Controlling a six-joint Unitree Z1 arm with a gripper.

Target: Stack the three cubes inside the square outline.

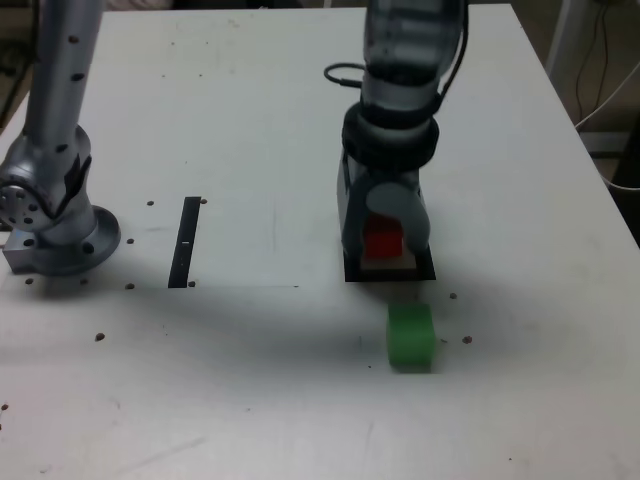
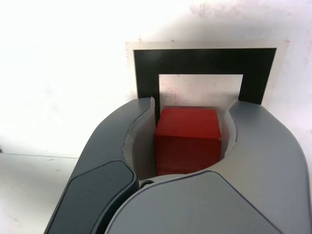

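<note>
1. Gripper (image 1: 385, 240) on the grey arm points down over the square outline (image 1: 425, 270), its jaws pinched on the red cube (image 1: 381, 238).
2. From the wrist view, the red cube (image 2: 187, 139) sits squeezed between the two grey fingers (image 2: 122, 146), one on each side face, and the gripper (image 2: 190, 141) hangs right above the square outline (image 2: 146, 73), with the cube over the white centre of the frame.
3. Whether the red cube already rests on the sheet inside the square outline or hangs a little above it, I cannot tell from either view.
4. A green cube (image 1: 410, 336) stands on the white table (image 1: 250, 100) just in front of the square outline, on the camera side, near it but not touching it.
5. In the exterior view a thin black strip (image 1: 186, 241) lies flat on the table well off to the left of the square outline.
6. The arm's base (image 1: 55, 215) stands further left still, beyond the strip, well apart from the square outline.
7. A black cable (image 1: 345, 75) loops beside the arm, behind the square outline.
8. Small dark specks dot the table around the square outline, one just beside its right corner and another next to the green cube.
9. Only the red and green cubes show; the yellow one I cannot see in either view.
</note>
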